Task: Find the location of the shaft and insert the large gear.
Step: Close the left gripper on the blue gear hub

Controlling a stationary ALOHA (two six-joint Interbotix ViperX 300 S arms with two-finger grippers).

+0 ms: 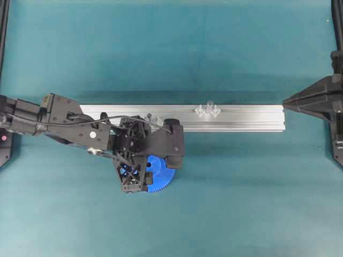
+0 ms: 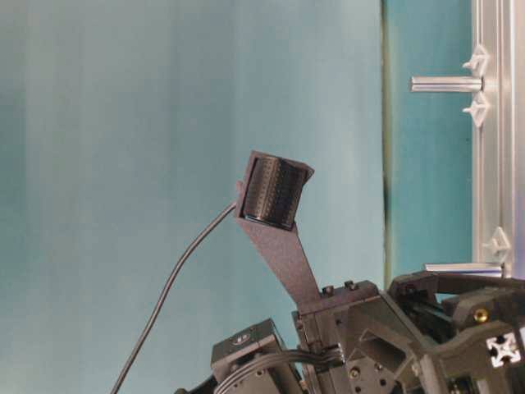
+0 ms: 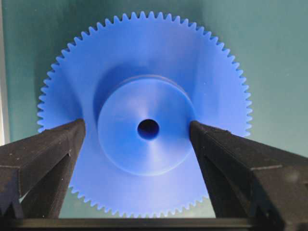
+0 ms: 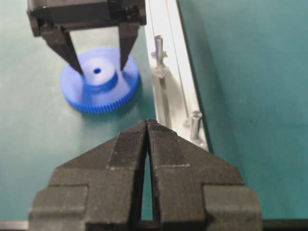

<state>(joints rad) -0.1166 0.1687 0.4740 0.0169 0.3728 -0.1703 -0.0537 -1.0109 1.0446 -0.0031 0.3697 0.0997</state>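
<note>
The large gear (image 3: 144, 57) is a bright blue toothed disc lying flat on the teal table, just in front of the rail (image 1: 241, 120). My left gripper (image 3: 137, 126) hangs over it, open, with one finger on each side of the raised hub; the right finger (image 3: 211, 144) sits at the hub's edge. From the right wrist, the gear (image 4: 96, 94) shows with the left gripper (image 4: 98, 65) straddling its hub. The shaft (image 1: 208, 110) stands on the rail between two clear mounts, right of the gear (image 1: 163, 179). My right gripper (image 4: 148, 122) is shut and empty beyond the rail's right end.
A second clear mount with a pin (image 1: 153, 119) sits on the rail beside the left arm (image 1: 64, 120). In the table-level view the shaft (image 2: 447, 84) and this other pin (image 2: 463, 268) both project from the rail (image 2: 492, 164). Black frame posts (image 1: 4, 32) stand at the side edges.
</note>
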